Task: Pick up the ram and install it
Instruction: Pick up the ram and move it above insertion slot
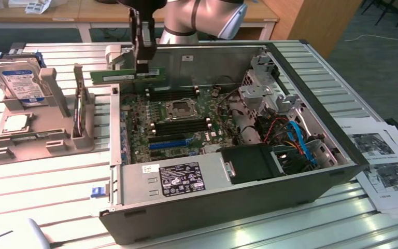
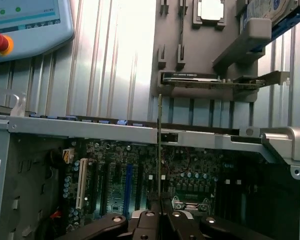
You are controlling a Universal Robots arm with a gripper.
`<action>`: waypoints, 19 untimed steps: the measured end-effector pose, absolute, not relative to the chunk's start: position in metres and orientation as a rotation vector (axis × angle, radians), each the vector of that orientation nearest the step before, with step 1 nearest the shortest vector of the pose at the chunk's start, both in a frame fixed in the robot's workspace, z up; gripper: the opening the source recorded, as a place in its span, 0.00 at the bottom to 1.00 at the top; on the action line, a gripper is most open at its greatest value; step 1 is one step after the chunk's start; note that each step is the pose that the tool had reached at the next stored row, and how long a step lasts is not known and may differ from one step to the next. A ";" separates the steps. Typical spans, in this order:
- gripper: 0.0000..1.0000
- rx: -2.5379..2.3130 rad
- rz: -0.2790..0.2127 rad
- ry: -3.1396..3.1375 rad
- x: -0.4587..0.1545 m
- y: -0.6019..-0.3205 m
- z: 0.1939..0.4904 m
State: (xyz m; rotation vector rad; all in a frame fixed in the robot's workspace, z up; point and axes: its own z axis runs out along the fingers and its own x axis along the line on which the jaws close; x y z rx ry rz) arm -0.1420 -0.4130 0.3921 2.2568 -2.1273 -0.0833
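Note:
My gripper (image 1: 143, 66) is shut on the ram (image 1: 124, 76), a thin green stick that it holds level in the air over the rim of the open computer case (image 1: 116, 111), on the exterior view's left side. In the wrist view the ram (image 2: 160, 145) shows edge-on as a thin line rising from between my gripper's (image 2: 160, 220) black fingers. Below lies the motherboard (image 1: 140, 124) with its black memory slots (image 1: 180, 126) beside the processor socket (image 1: 183, 107), and a blue slot (image 1: 167, 144). The ram is well above the slots and touches nothing.
A grey holder (image 1: 33, 137) on the exterior view's left carries a hard drive (image 1: 23, 83) and an upright card (image 1: 80, 109). Inside the case sit a power supply (image 1: 178, 179), drive cages (image 1: 265, 83) and cables (image 1: 292, 137). Papers (image 1: 385, 166) lie on the right. A teach pendant (image 2: 25, 25) rests on the table.

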 end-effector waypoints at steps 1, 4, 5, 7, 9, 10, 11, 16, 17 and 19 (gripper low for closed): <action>0.12 2.257 -0.083 -2.127 -0.138 -0.413 0.392; 0.12 2.257 -0.083 -2.127 -0.124 -0.413 0.392; 0.12 2.257 -0.084 -2.127 -0.119 -0.413 0.392; 0.12 2.257 -0.084 -2.127 -0.110 -0.413 0.392; 0.12 2.257 -0.084 -2.127 -0.101 -0.413 0.392; 0.12 2.257 -0.084 -2.127 -0.097 -0.413 0.392; 0.12 2.257 -0.084 -2.127 -0.092 -0.413 0.392; 0.12 2.257 -0.084 -2.127 -0.070 -0.413 0.392; 0.12 2.257 -0.084 -2.127 -0.065 -0.413 0.392; 0.12 2.257 -0.084 -2.126 -0.060 -0.413 0.392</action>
